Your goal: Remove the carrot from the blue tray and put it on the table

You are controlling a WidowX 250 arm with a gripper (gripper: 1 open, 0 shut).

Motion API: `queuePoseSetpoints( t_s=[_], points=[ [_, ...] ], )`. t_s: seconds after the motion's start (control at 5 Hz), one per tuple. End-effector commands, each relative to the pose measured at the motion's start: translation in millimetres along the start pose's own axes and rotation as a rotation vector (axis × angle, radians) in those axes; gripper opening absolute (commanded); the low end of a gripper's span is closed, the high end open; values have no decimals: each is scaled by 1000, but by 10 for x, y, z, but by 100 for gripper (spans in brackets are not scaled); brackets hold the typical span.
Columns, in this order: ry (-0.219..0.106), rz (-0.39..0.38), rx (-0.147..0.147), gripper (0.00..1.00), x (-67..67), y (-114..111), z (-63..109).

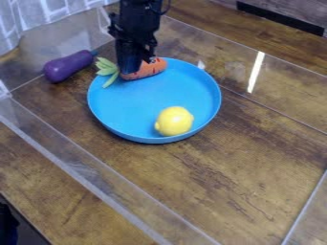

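The orange carrot (149, 69), its green leaves (107, 70) pointing left, lies in the tray below my black gripper (132, 67). The gripper points straight down and is above the carrot's left end, over the far left rim of the blue tray (128, 117). The carrot rests in the tray. The fingers hide part of the carrot's left end. The brown wood table (230, 187) surrounds the tray.
A yellow lemon (175, 121) lies in the tray's near right part. A purple eggplant (67, 66) rests on the table just left of the tray. Clear glossy sheets cover the planks, with raised edges near the left and front.
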State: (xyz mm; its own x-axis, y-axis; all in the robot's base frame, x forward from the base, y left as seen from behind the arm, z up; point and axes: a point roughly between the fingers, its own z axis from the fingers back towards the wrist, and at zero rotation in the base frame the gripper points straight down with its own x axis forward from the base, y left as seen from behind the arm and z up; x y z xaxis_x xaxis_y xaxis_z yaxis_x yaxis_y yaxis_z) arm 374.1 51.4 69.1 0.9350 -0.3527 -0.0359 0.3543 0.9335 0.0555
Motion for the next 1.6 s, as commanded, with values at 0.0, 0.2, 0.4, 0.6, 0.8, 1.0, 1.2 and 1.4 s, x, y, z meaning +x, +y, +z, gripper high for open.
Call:
queuePoseSetpoints(
  t_s=[0.0, 0.2, 0.4, 0.6, 0.8, 1.0, 1.2, 1.4],
  points=[
    [-115, -19, 57, 0, 116, 37, 434],
    [-123, -46, 59, 100, 163, 43, 377],
    [-131, -72, 63, 100, 210, 51, 327],
    [-133, -97, 65, 100, 257, 65, 240],
    [-132, -117, 67, 100, 309, 103, 118],
    [-132, -141, 70, 100, 362, 153, 9],
    [-128, -157, 70, 100, 404, 188, -89],
    [-125, -161, 72, 0, 415, 206, -118]
  ],
)
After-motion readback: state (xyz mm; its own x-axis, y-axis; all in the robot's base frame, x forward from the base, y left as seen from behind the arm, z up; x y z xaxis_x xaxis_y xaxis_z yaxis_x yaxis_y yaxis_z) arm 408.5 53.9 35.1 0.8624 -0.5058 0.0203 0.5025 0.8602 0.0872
